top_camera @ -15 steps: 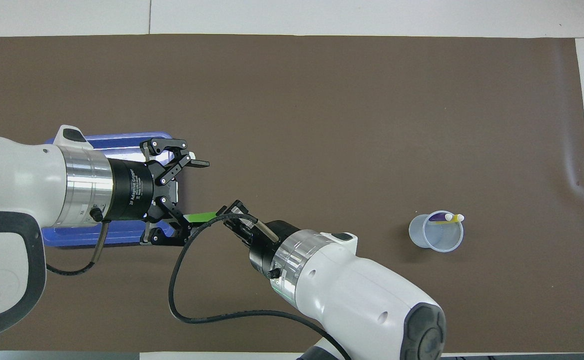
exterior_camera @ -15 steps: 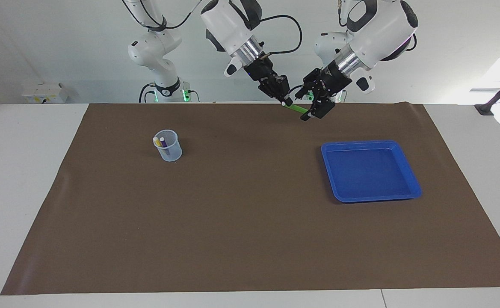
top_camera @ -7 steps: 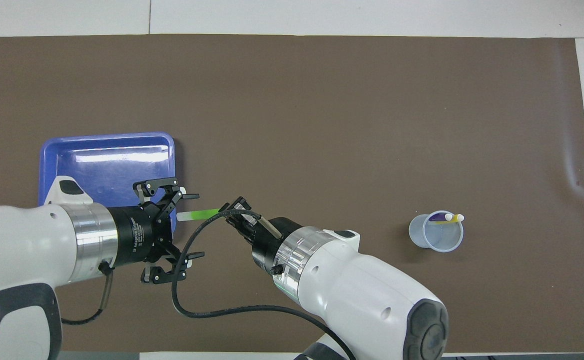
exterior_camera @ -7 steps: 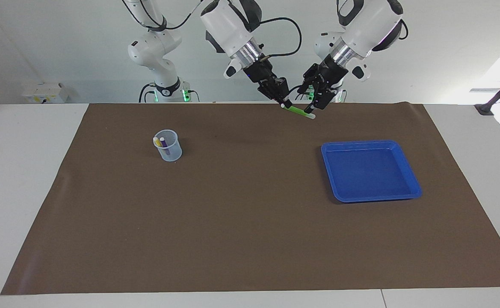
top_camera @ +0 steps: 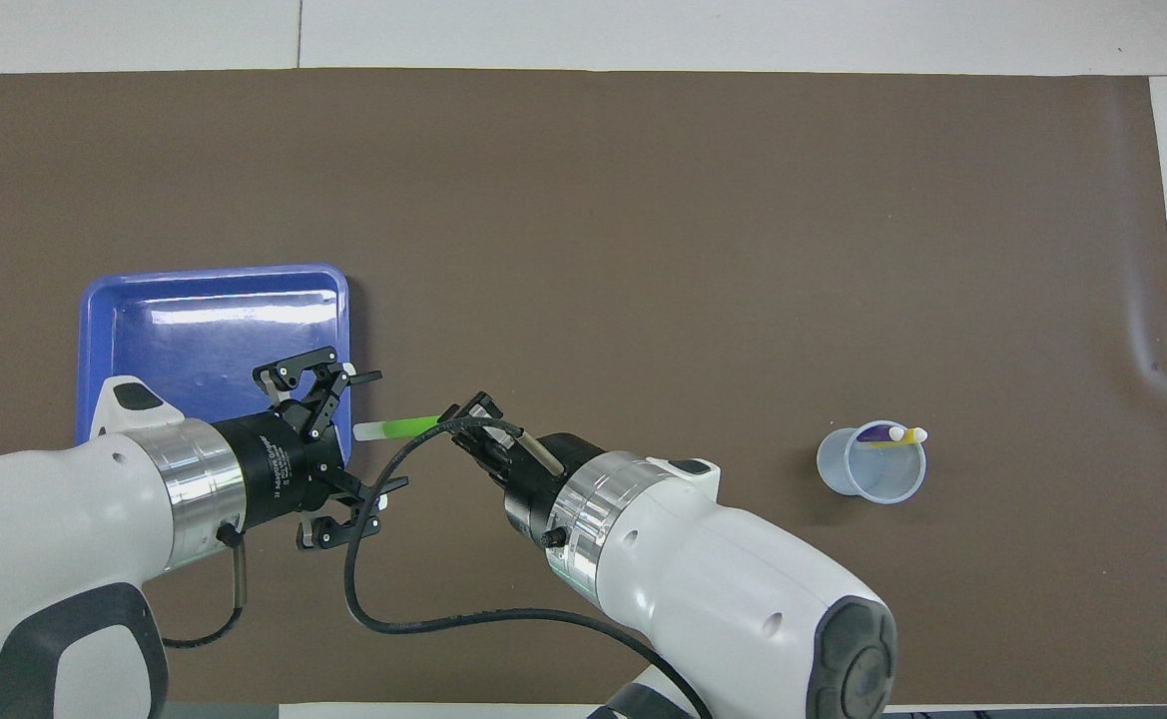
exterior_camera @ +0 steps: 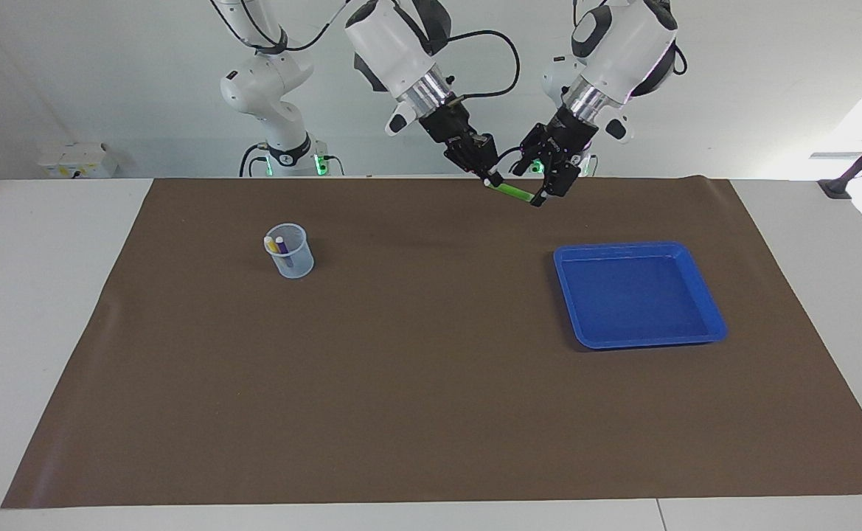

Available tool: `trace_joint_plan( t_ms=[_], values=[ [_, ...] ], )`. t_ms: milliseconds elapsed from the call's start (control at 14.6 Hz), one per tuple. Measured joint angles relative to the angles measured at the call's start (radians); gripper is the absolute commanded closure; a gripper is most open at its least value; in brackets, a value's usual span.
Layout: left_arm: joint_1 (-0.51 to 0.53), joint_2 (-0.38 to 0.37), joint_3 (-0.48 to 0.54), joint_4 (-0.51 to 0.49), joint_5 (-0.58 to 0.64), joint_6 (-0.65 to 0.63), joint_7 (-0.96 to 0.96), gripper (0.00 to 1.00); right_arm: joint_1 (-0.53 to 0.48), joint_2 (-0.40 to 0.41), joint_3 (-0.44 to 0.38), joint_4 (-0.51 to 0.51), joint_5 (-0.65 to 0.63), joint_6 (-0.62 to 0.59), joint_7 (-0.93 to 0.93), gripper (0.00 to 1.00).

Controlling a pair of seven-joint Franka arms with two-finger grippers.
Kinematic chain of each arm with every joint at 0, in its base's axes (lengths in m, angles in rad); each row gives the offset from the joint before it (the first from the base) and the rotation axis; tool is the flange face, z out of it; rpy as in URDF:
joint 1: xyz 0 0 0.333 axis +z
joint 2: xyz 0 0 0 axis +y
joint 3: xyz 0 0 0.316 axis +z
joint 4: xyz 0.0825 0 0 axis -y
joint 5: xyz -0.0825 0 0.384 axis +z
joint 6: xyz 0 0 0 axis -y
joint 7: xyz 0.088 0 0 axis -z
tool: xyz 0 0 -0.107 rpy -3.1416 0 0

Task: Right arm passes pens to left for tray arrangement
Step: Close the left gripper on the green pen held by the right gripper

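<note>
Counting three pens (top_camera: 398, 428), one tray (exterior_camera: 703, 287), two end effectors.

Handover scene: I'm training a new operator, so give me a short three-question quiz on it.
1. True or false: the tray already holds a pen.
2. Which gripper grips the green pen? A) left gripper B) right gripper C) both
3. Fill in: the purple pen and yellow pen stand in the ____.

Key
1. False; the tray is empty.
2. B; the left gripper's jaws are open around the pen's pale end, not closed on it.
3. cup
</note>
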Motion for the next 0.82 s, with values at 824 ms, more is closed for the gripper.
trace_joint_plan(
  t_ms=[824],
  values=[
    [-0.024,0.034,-0.008,-0.001,-0.003,0.085,-0.004,0.25,0.0,0.0,-0.002,0.0,0.0,0.0,0.0,1.0]
  ],
)
